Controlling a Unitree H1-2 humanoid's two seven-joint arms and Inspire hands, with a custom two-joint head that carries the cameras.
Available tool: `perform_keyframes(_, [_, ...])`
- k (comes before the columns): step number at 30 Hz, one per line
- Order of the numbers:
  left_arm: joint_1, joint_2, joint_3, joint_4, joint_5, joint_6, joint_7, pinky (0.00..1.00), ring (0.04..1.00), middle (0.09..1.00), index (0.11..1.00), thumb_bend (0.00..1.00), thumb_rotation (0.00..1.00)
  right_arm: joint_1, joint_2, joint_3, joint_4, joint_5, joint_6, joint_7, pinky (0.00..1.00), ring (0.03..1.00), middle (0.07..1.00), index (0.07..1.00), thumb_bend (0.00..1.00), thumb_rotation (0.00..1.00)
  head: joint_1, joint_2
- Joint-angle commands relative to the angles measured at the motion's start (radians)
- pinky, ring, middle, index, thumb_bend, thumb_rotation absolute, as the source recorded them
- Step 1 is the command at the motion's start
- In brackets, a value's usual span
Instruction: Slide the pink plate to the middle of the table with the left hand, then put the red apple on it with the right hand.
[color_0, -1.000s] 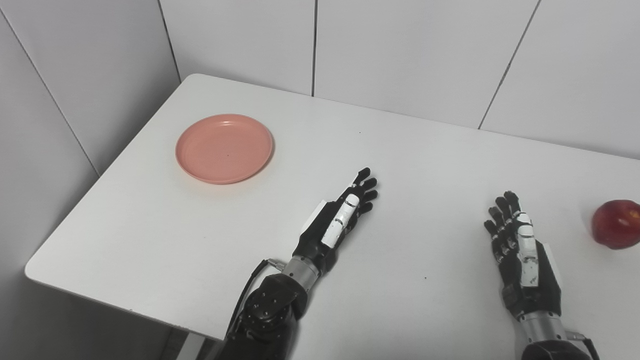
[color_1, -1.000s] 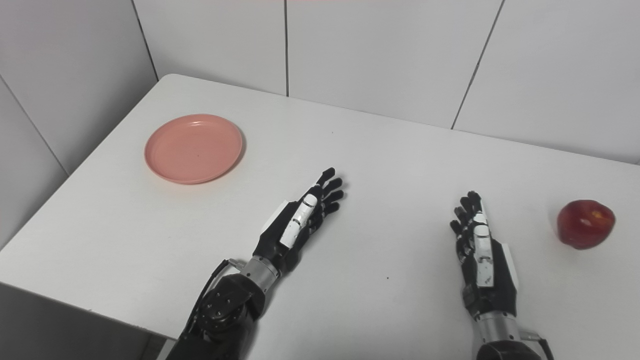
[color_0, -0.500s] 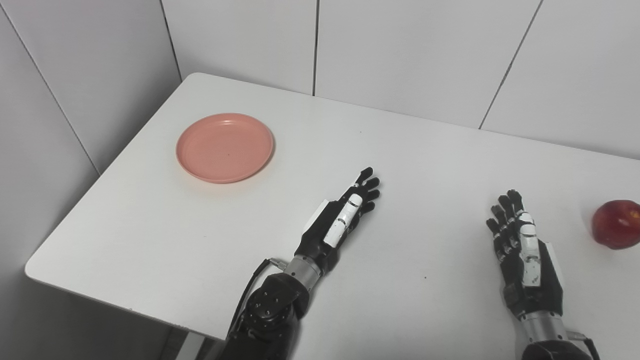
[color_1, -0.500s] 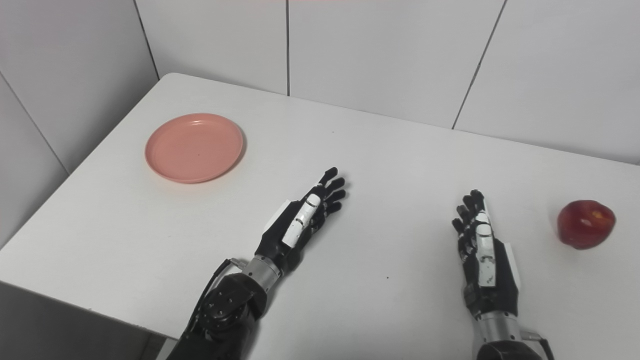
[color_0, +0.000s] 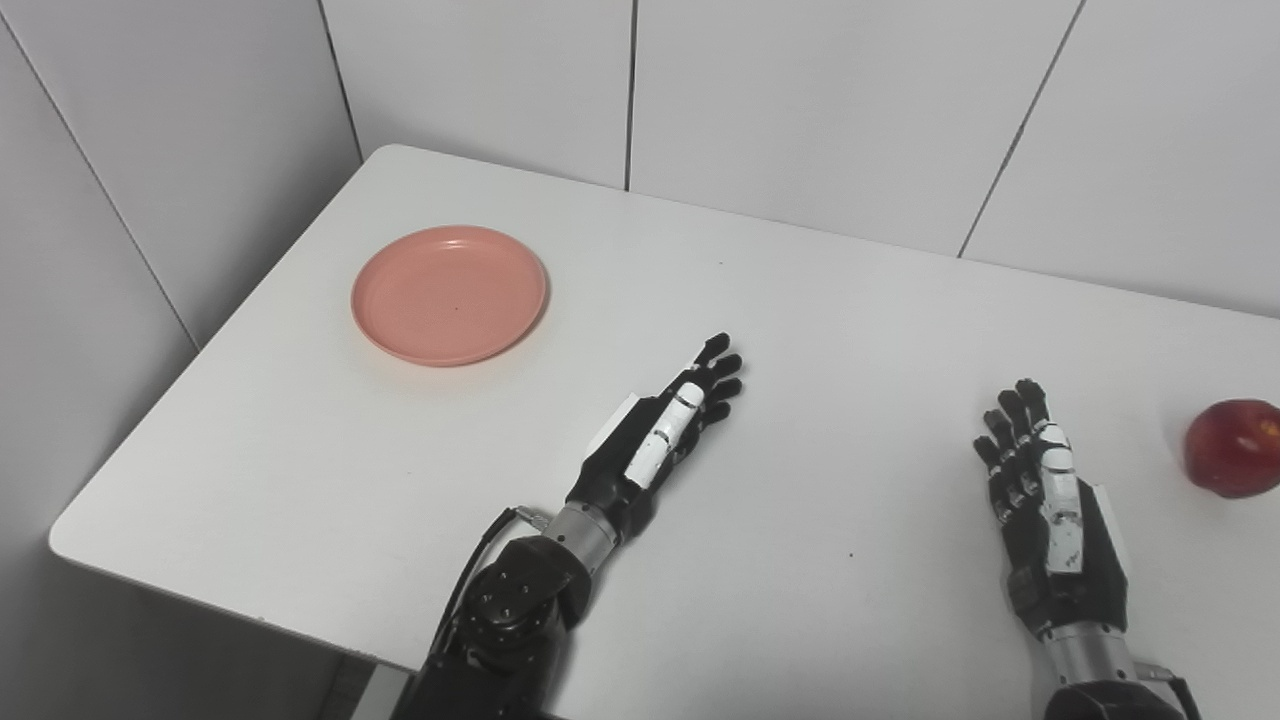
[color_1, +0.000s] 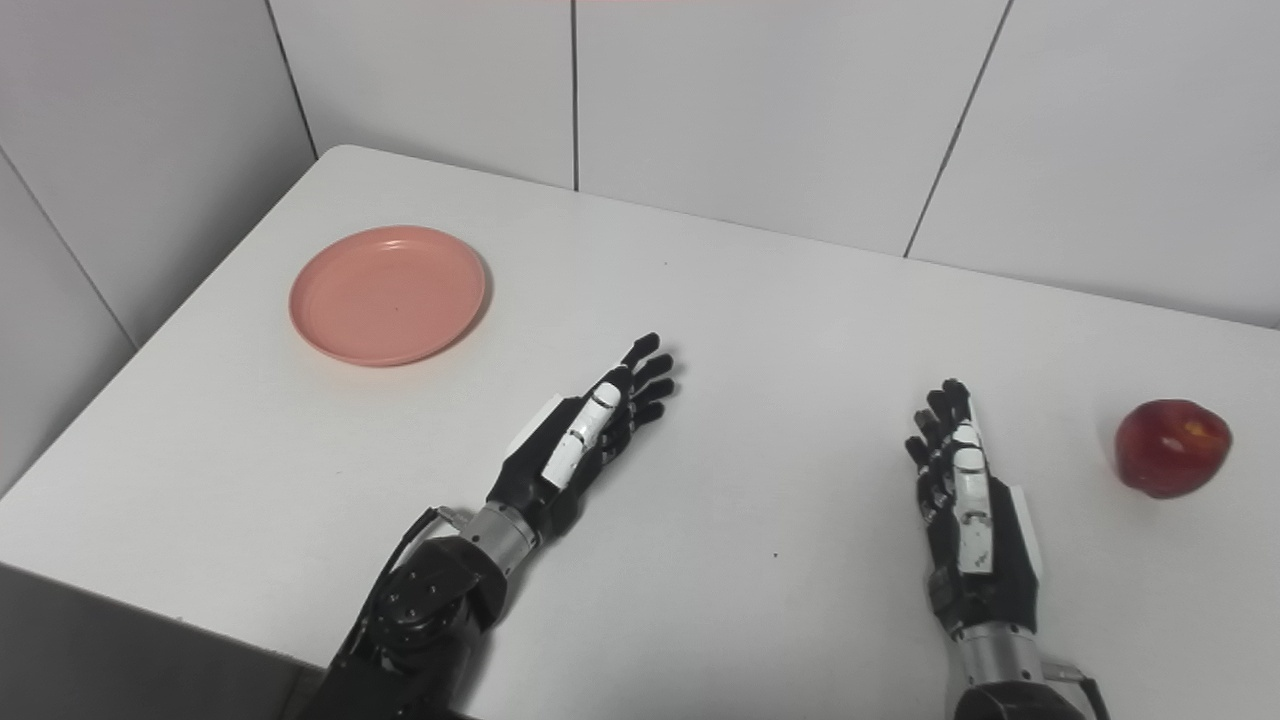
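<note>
My left hand (color_0: 655, 445) lies open and empty near the middle of the white desk (color_0: 860, 300), fingers stretched toward the far side. Over the last second it has drawn slightly to the left, which I take as the start of its reach for the pink plate (color_0: 449, 294). The plate sits untouched near the desk's far left corner, well apart from this hand, so the slide has not begun. My right hand (color_0: 1050, 505) rests open and empty, unmoved. The red apple (color_0: 1232, 447) waits near the desk's right edge, just beyond it.
</note>
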Motion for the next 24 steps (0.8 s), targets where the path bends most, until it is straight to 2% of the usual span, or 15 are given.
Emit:
perform_keyframes(1, [-0.040, 0.000, 0.002, -0.065, -0.019, 0.022, -0.013, 0.97, 0.958, 0.980, 0.973, 0.44, 1.00, 0.016, 0.005, -0.002, 0.036, 0.007, -0.041, 0.016, 1.00, 1.000, 1.000, 1.000, 0.15, 1.00, 0.000, 0.001])
perform_keyframes(13, [-0.137, 0.065, 0.074, -0.170, -0.077, 0.114, -0.010, 0.92, 0.908, 0.929, 0.916, 0.43, 1.00, 0.014, 0.010, 0.001, 0.034, -0.003, -0.046, 0.013, 1.00, 1.000, 1.000, 1.000, 0.13, 1.00, 0.012, -0.002])
perform_keyframes(24, [-0.227, 0.088, 0.137, -0.237, -0.143, 0.183, 0.003, 0.90, 0.899, 0.923, 0.908, 0.41, 1.00, 0.013, 0.007, -0.002, 0.039, 0.004, -0.048, 0.020, 1.00, 1.000, 1.000, 1.000, 0.13, 1.00, 0.026, -0.011])
